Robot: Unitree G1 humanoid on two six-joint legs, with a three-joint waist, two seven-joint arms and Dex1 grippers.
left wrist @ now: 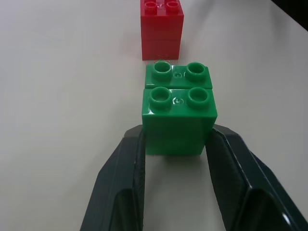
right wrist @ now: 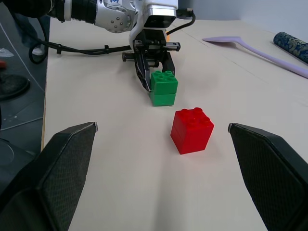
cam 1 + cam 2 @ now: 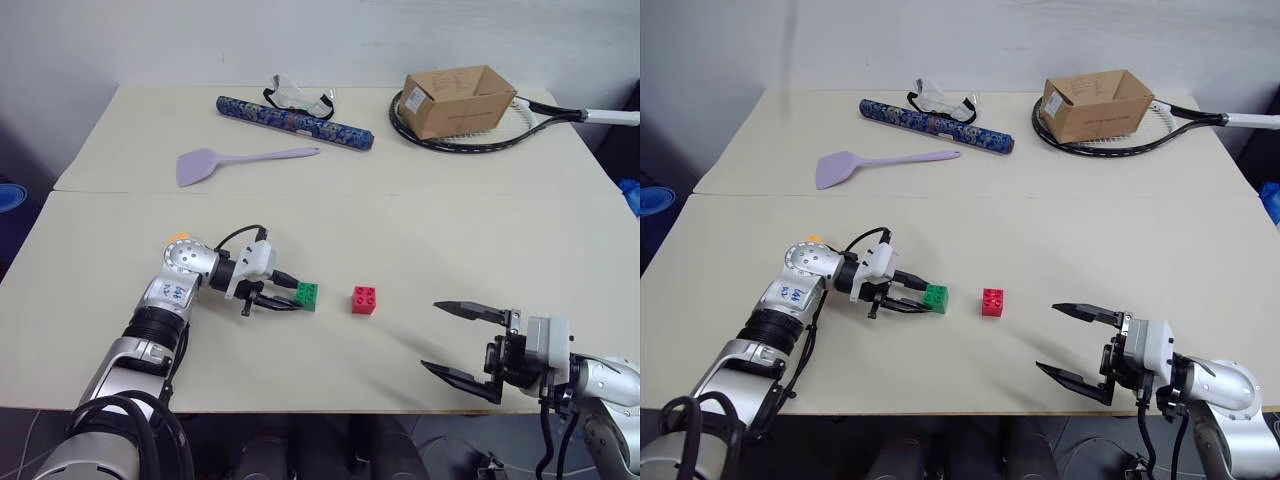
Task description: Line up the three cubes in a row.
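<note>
My left gripper (image 3: 293,297) is shut on the green cube (image 3: 307,296), one black finger on each side of it (image 1: 179,120), low at the tabletop. The red cube (image 3: 364,300) stands free on the table just to the right of the green one, with a small gap between them (image 2: 192,130). A bit of the yellow-orange cube (image 3: 178,237) peeks out behind my left wrist, mostly hidden. My right gripper (image 3: 431,335) is wide open and holds nothing, near the front edge to the right of the red cube, pointing toward it.
Along the back of the table (image 3: 450,240) lie a lilac spatula (image 3: 235,160), a dark patterned tube (image 3: 295,122), safety glasses (image 3: 297,97), and a brown cardboard box (image 3: 458,100) on a racket (image 3: 520,125). A seam (image 3: 400,192) crosses the tabletop.
</note>
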